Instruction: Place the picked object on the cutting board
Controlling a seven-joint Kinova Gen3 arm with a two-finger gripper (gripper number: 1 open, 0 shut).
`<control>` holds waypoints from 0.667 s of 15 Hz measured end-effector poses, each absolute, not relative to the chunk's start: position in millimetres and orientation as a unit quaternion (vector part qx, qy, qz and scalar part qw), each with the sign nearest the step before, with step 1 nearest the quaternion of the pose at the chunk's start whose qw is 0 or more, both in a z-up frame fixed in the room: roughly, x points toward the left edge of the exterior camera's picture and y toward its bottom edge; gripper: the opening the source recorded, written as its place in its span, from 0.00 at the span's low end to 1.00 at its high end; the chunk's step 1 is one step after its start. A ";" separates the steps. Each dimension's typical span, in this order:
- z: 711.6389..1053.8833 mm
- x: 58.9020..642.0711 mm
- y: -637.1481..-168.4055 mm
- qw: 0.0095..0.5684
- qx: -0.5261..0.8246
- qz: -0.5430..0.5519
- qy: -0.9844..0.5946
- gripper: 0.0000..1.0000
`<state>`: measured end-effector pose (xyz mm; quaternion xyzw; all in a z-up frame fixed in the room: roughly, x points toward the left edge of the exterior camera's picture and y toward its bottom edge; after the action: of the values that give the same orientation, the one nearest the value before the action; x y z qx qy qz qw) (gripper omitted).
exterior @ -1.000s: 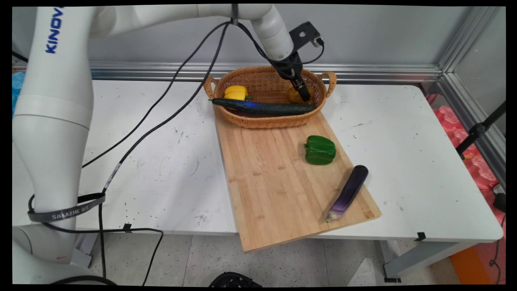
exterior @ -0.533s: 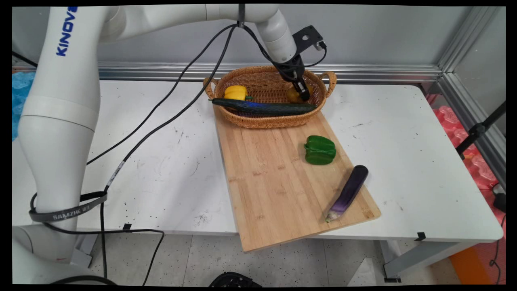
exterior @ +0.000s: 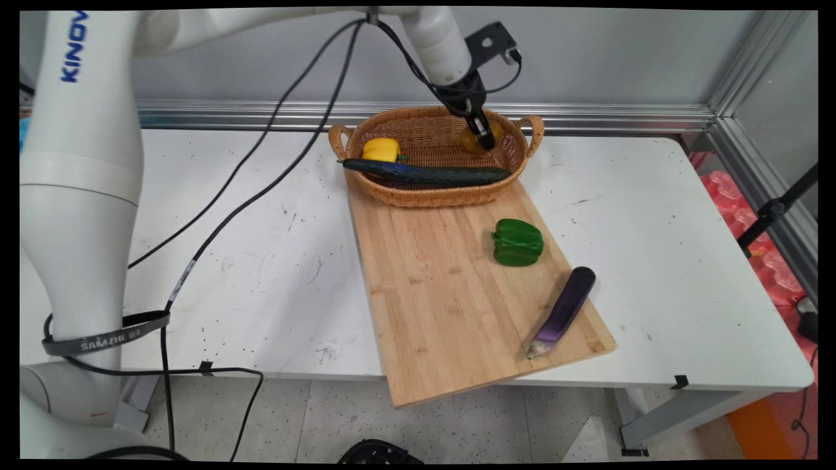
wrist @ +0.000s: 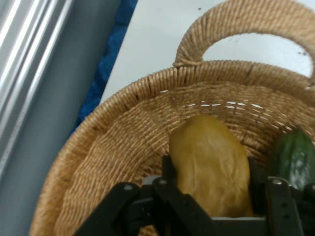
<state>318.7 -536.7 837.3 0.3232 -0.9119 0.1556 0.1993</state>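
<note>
Near the frame's upper centre, the black two-finger tool (exterior: 484,138) grips a yellow-brown oval potato (wrist: 211,164) inside the woven wicker basket (exterior: 418,193); it looks firm, smooth, moderately heavy, best gripped across its middle

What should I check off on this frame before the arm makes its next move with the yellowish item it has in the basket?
1. Grip: the gripper is shut on the potato, jaws on either side of it. Ok.
2. Lift: whether the potato is off the basket floor. Cannot tell.
3. Neighbours: the cucumber lies close beside the potato in the hand view; contact cannot tell.
4. Yellow pepper sits at the basket's far end from the gripper. Ok.
5. Cutting board has bare space beside the green pepper and eggplant. Ok.
6. Cables hang away from the basket. Ok.
</note>
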 end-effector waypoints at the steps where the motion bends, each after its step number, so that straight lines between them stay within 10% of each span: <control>1: 845.7 322.3 -531.4 0.201 0.320 0.160 -0.912 0.00; 10: 918.8 350.7 -453.3 0.228 0.245 0.170 -0.927 0.00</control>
<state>350.7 -453.3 918.8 0.2449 -0.9268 0.1697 0.2285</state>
